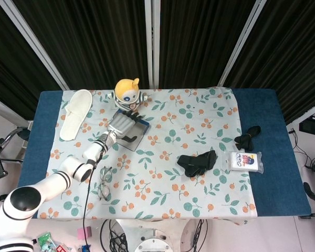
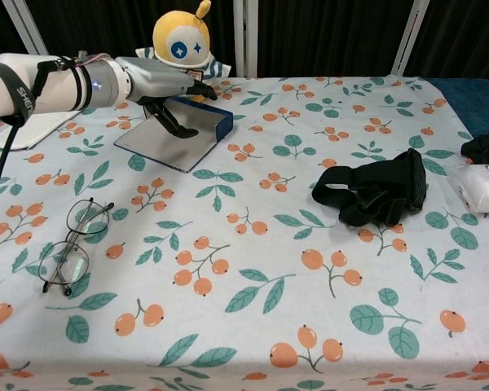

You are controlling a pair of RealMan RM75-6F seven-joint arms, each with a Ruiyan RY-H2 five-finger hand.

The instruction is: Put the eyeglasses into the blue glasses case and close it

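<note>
Over the blue glasses case (image 2: 175,134), left hand (image 2: 167,85) with fingers spread, holding nothing, eyeglasses (image 2: 72,243) well apart, nearer the table's front edge

My left hand (image 2: 167,90) hangs over the blue glasses case (image 2: 179,134), hemmed at the back by the yellow doll (image 2: 183,45) (just beside the case's far edge). Bare tablecloth (image 2: 253,269) lies open between case and eyeglasses (image 2: 72,244); black gloves (image 2: 375,191) sit well apart, rightward.
</note>
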